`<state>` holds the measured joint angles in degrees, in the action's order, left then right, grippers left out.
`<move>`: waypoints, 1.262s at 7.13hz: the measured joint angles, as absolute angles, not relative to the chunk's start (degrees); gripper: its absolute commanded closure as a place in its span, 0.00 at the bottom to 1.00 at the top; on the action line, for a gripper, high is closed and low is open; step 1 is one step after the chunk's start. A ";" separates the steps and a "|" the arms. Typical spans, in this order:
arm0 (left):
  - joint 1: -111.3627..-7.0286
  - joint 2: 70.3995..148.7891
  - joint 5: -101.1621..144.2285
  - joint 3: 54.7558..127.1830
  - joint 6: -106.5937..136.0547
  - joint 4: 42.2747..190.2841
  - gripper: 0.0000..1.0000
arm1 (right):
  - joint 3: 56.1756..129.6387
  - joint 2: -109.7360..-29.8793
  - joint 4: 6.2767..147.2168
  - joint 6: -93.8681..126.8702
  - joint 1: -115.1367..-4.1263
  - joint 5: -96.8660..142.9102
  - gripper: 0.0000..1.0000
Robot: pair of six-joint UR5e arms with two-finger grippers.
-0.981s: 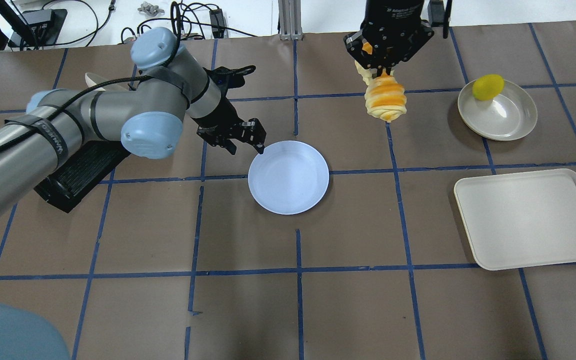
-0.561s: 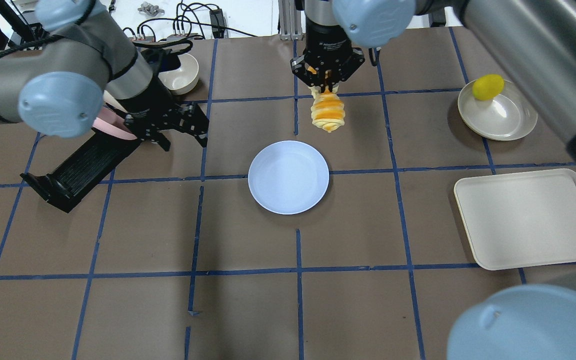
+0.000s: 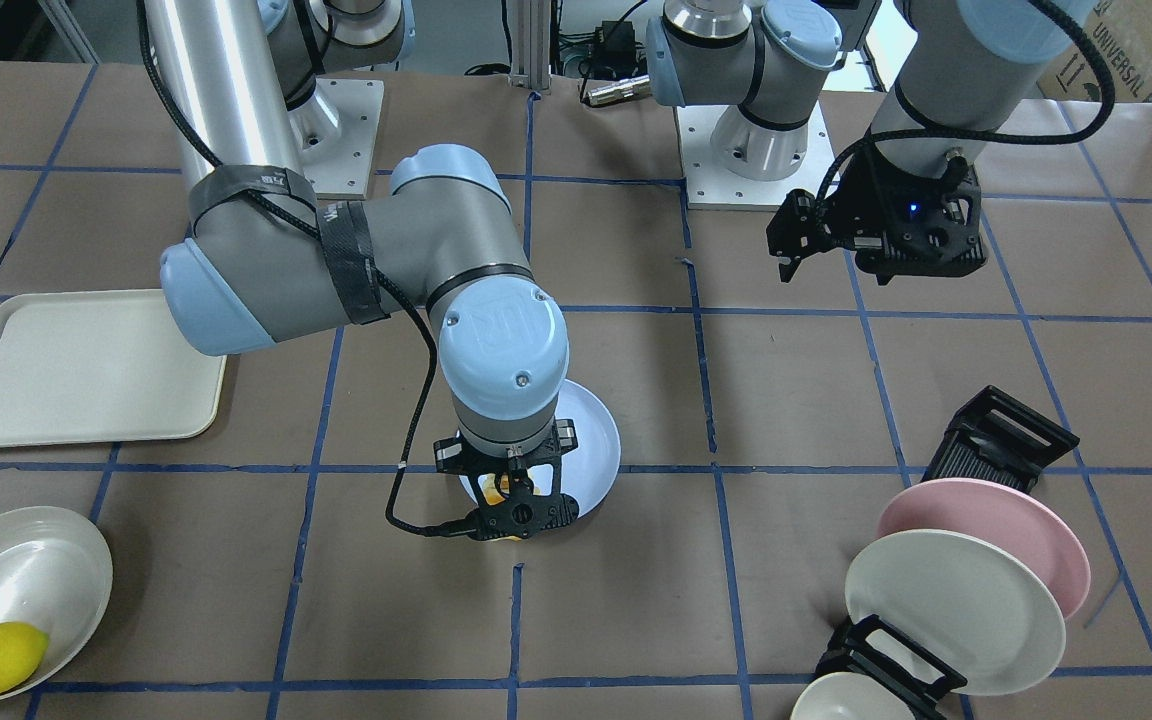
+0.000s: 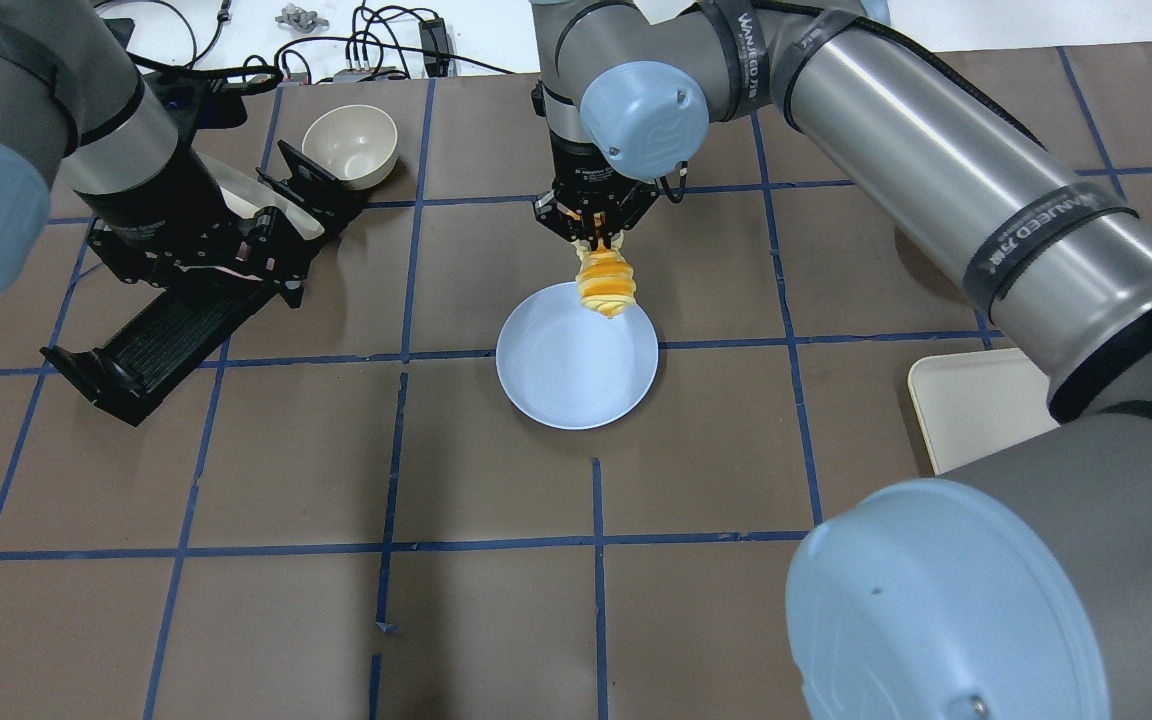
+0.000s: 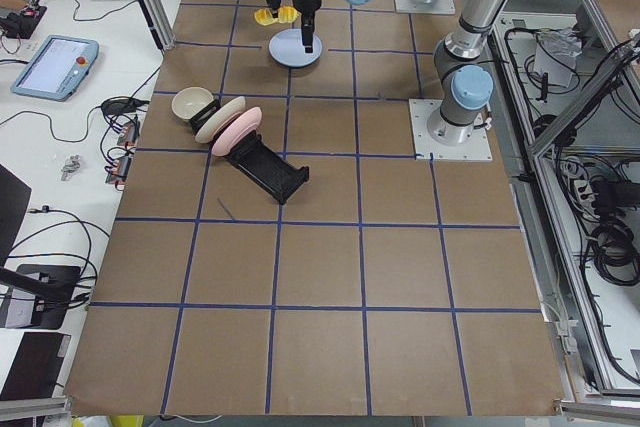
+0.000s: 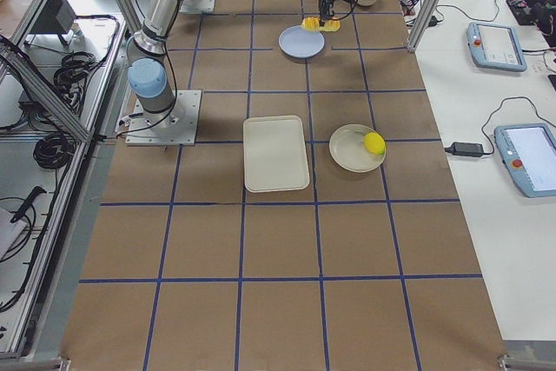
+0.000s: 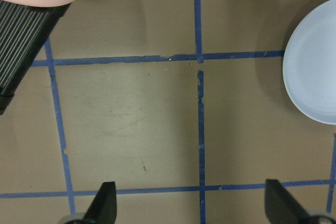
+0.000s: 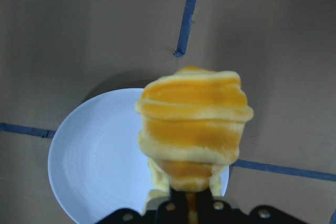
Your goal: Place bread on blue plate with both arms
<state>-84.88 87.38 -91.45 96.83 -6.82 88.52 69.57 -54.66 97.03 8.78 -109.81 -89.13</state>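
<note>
A brown table gridded with blue tape, seen from above and behind the robot. At the left, the left gripper hovers with its fingers spread wide and nothing between them. It is close to a black dish rack in which a pink plate and a cream-white plate stand on edge. A cream bowl sits just beyond the rack, towards the far edge. In the centre lies the blue plate. The right gripper is clamped around the middle of the bread, which is held level over the plate's far rim. It does not touch the plate. At the right, the right arm partly hides a cream tray.
</note>
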 measured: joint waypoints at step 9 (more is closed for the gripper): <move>-84.85 86.21 -89.72 92.89 -6.18 92.06 0.00 | 77.43 -52.86 109.07 9.06 -112.38 -89.87 0.00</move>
<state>-84.85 86.21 -89.72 92.89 -6.18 92.06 77.43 -52.86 109.07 9.06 -112.38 -89.87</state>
